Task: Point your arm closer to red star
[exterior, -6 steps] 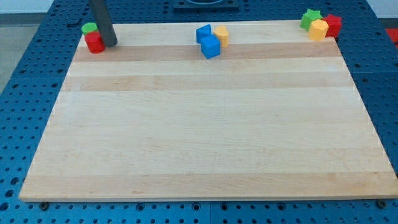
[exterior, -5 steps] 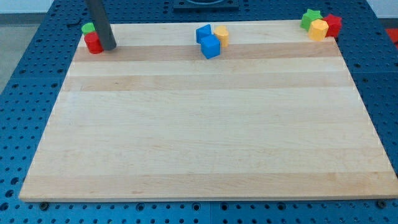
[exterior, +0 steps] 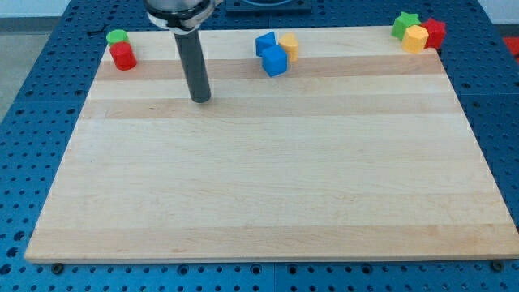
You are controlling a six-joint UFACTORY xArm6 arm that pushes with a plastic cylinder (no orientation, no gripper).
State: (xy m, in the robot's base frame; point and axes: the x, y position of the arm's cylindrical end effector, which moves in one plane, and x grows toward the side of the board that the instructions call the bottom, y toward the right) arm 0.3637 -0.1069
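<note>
**Rod tip on bare wood, between two groups of blocks**

Here the arm ends in a straight dark rod with no hand on it, so there is nothing to stand apart, together or clamped. Its tip (exterior: 200, 99) rests on the wooden worktop (exterior: 268, 186) in the upper left part of the board, touching no block.

The task names a red star, and two red blocks are in view, but the left one is a round cylinder, so the star is the right one. One red block (exterior: 123, 56) sits at the view's top left corner of the worktop, with a green block (exterior: 117, 36) touching it from above. The tip lies to the right of and below this pair, near but clearly apart. The other red block (exterior: 435, 32) is at the top right corner, well apart from the tip. It touches a yellow block (exterior: 416, 38) on its left, and a green star (exterior: 405, 23) sits against that yellow block's upper left.

At the top middle, two blue blocks cluster: a blue cube (exterior: 274, 61) in front and another blue block (exterior: 265, 43) just behind it, with an orange-yellow block (exterior: 289, 46) touching on their right. The tip stands left of and below this cluster.
</note>
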